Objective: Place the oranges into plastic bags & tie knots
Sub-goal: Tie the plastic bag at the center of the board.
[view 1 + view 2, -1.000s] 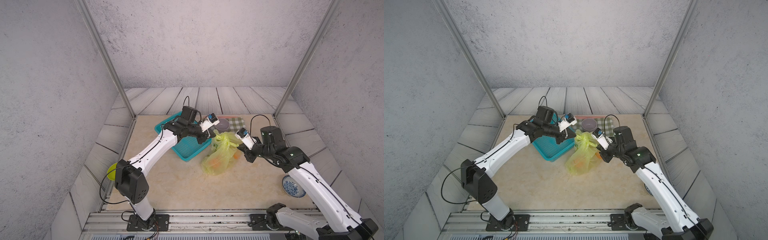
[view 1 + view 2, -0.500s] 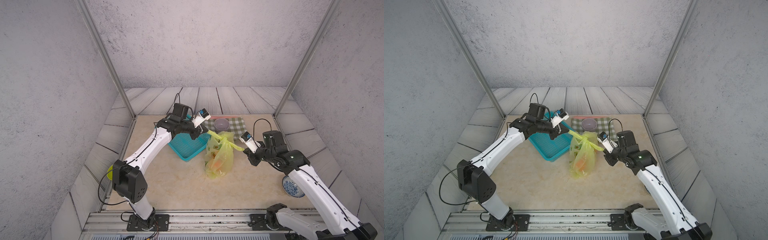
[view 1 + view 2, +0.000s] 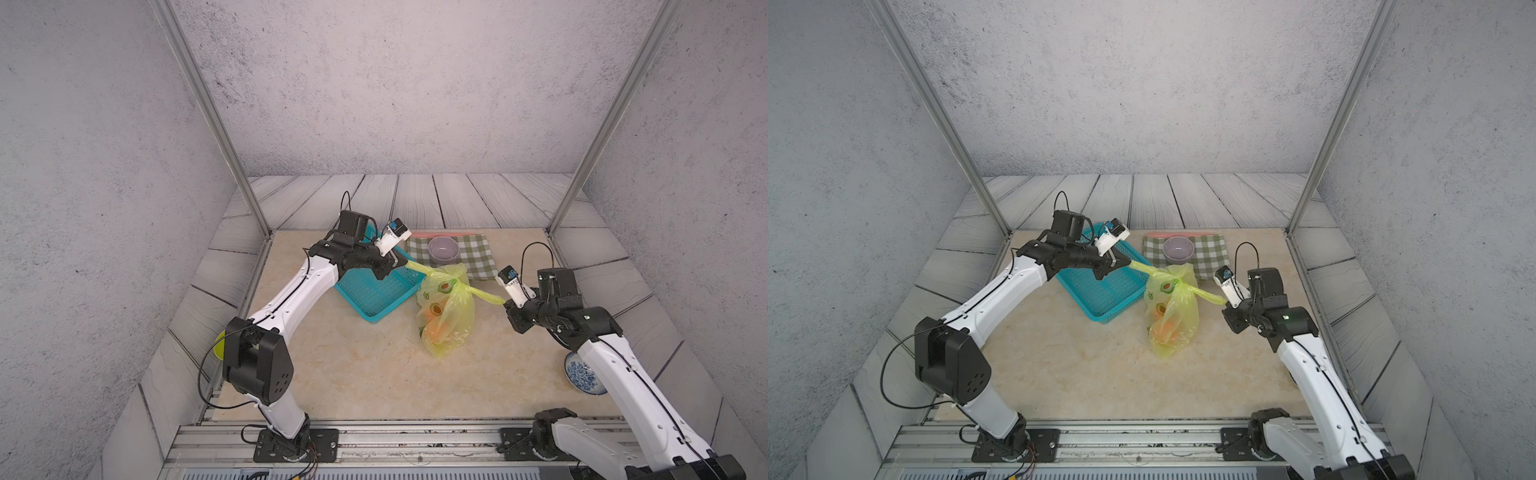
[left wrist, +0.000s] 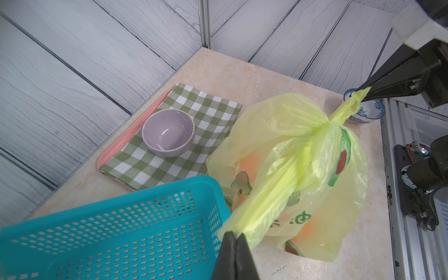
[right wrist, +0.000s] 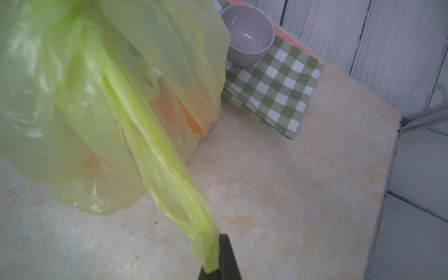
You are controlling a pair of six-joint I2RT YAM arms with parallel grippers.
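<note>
Honestly, with left pincer (image 3: 404,262) and right pincer (image 3: 506,301) each clamped tight on a bag handle (image 3: 422,268), harder pulling may tear the thin film at the knot (image 3: 456,284).

My left fingers (image 4: 226,257) were black. I saw bag (image 3: 451,320) translucent yellow-green, green-brown fruit prints; oranges (image 3: 438,328) glowing orange through it; basket (image 3: 370,291) teal, gridded holes; cloth (image 3: 476,253) green-white checked; tray (image 4: 118,145) pink; bowl (image 3: 444,248) lilac; dish (image 3: 582,372) white, blue-patterned; tabletop (image 3: 353,374) beige, marbled.
</note>
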